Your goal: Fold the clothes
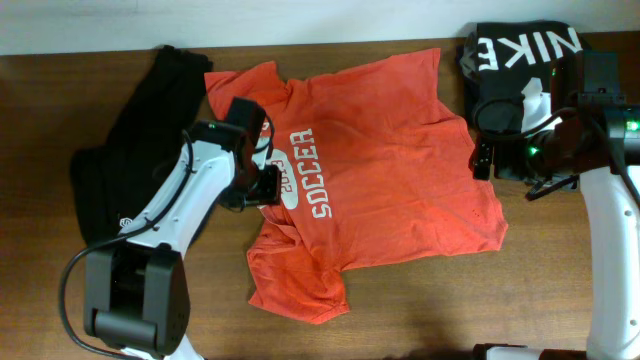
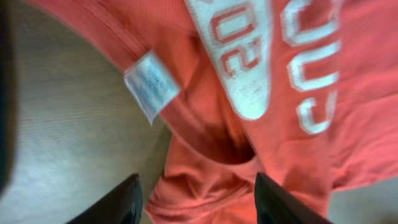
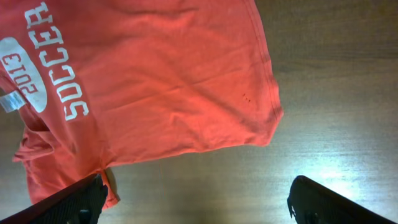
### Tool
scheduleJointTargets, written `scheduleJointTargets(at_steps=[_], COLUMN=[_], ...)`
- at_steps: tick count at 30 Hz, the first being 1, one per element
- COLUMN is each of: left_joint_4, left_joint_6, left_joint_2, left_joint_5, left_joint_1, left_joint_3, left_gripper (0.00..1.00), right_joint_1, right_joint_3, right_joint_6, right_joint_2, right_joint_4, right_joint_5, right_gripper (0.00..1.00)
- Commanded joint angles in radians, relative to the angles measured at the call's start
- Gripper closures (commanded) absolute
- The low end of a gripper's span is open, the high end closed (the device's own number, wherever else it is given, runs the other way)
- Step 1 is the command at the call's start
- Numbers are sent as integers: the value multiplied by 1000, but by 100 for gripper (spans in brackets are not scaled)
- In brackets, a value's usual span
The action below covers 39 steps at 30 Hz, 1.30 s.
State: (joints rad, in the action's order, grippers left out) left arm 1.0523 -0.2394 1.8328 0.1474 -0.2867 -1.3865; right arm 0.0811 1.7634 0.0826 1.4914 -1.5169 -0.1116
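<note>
One garment of three is in play, and none of its folding shows as done: the orange-red T-shirt point(image 1: 380, 170) lies spread flat across the middle of the table point(image 1: 560, 280), print upward, collar to the left, hem to the right, one sleeve far and one near, with no edge turned over; every fold is left to make, by my reading; a black garment point(image 1: 140, 130) lies loose and rumpled at the left, partly under the left arm, and it looks unfolded too; a black Nike garment point(image 1: 520, 45) sits at the far right corner in a compact shape, though whether it is properly folded I cannot tell; the left gripper point(image 1: 262, 185) is above the collar, just beside the white care label point(image 2: 151, 84), its jaws partly apart over a ruck of orange cloth, not visibly pinching it; the right gripper point(image 1: 482, 158) hangs at the right edge of the shirt by the hem, jaws spread wide with nothing between them but bare wood and the hem's corner; no box, basket or other container is in view.
</note>
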Motion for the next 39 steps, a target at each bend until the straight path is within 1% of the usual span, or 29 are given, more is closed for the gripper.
scheduleJointTargets(at_steps=[1, 7, 12, 16, 18, 20, 22, 31, 32, 33, 34, 36, 37, 38, 39], left_joint_4=[-57, -144, -234, -298, -328, -342, -343, -319, -319, -319, -319, -315, -301, -280, -245], left_joint_6=[-86, -86, -137, -142, -143, -154, -157, -156, -156, -156, -156, -156, -156, -156, -156], left_joint_2=[0, 0, 0, 0, 2, 7, 16, 106, 109, 109, 109, 108, 108, 108, 108], left_joint_5=[32, 31, 10, 10, 10, 6, 6, 14, 13, 13, 13, -2, -15, -26, -42], left_joint_1=[1, 1, 1, 1, 1, 1, 1, 1, 1, 1, 1, 3, 10, 21, 39], left_joint_3=[92, 169, 230, 243, 243, 243, 243, 243, 243, 243, 243, 242, 235, 226, 207], left_gripper=[45, 47, 46, 47, 50, 55, 59, 60, 61, 67, 76, 91, 96, 99, 99], right_joint_1=[4, 4, 4, 4, 4, 4, 4, 4, 4, 4, 4, 4, 4, 4, 4], right_joint_3=[-5, -5, -5, -5, -5, -5, -5, -5, -5, -5, -5, -5, -5, -5, -5], right_joint_6=[13, 13, 12, 12, 12, 12, 12, 12, 12, 12, 12, 12, 12, 12, 12], right_joint_2=[-8, -8, -8, -8, -8, -8, -8, -8, -8, -8, -8, -8, -8, -8, -8], right_joint_4=[11, 15, 16, 19, 19, 19, 19, 19, 19, 19, 19, 22, 24, 27, 31], right_joint_5=[19, 18, 19, 19, 19, 19, 18, 18, 18, 18, 18, 18, 18, 18, 18], right_gripper=[2, 2, 1, 1, 1, 1, 1, 2, 1, 1, 2, 1, 1, 1, 1])
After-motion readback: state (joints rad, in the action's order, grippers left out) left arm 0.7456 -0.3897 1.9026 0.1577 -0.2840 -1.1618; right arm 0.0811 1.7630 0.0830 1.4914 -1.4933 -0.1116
